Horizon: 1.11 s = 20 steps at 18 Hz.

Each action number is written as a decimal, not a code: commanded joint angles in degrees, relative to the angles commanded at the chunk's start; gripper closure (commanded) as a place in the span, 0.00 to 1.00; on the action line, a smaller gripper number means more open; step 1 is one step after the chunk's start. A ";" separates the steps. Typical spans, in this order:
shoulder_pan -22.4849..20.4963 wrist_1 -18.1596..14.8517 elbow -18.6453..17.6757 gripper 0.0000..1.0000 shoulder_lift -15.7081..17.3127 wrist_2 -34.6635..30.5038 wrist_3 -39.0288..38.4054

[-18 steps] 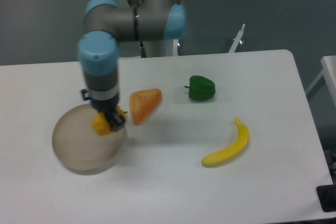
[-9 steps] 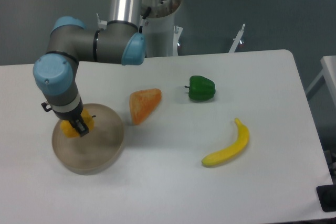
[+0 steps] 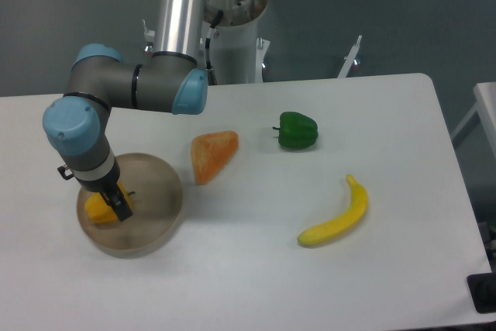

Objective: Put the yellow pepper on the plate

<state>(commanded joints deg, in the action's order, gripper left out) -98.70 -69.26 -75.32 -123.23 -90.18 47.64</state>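
Note:
The yellow pepper [image 3: 99, 208] is low inside the beige-tan plate [image 3: 159, 218] at the table's front left, over its left half. My gripper [image 3: 112, 202] reaches straight down into the plate and its fingers are opening to release the pepper. Whether the pepper rests on the plate's bottom or is still just above it, I cannot tell. The arm's blue-capped wrist hides the fingers' upper part.
An orange wedge-shaped piece [image 3: 212, 154] lies just right of the plate. A green pepper [image 3: 297, 130] sits further right at mid-table. A yellow banana [image 3: 338, 215] lies at the front right. The robot base stands at the table's back edge.
My gripper has carried the yellow pepper from the plate's right rim leftward over the plate and then lowered it into the plate's left half.

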 joint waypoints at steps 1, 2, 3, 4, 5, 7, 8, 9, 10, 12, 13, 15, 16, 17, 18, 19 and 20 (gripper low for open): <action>-0.09 -0.09 0.35 0.00 0.44 0.00 0.09; -0.09 -0.17 0.53 0.00 0.97 0.00 0.09; -0.35 -0.18 0.53 0.00 1.49 -0.09 0.09; -0.87 -0.18 0.36 0.00 2.63 -0.17 0.26; -2.27 -0.61 0.09 0.00 3.77 -0.18 0.35; -5.79 -0.88 -0.70 0.00 6.85 -0.53 2.01; -7.19 -0.88 -0.70 0.00 7.73 -0.44 3.41; -8.77 -0.88 -0.70 0.00 8.52 -0.44 5.08; -10.27 -0.97 -0.70 0.00 9.31 -0.35 6.66; -13.61 -2.10 -0.26 0.00 10.02 -0.44 10.53; -14.67 -2.72 -0.26 0.00 10.11 -0.44 11.85; -17.30 -5.52 -0.26 0.00 10.72 -0.44 15.89; -18.53 -6.58 -0.09 0.00 10.73 -0.44 17.65; -19.68 -7.37 0.00 0.00 10.81 -0.44 19.15; -20.73 -8.17 0.09 0.00 10.81 -0.44 20.55; -22.31 -8.70 0.18 0.00 10.73 -0.44 22.66; -23.37 -9.14 0.18 0.00 10.73 -0.44 24.16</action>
<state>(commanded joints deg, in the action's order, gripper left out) -122.07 -78.39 -75.15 -112.50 -90.62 71.79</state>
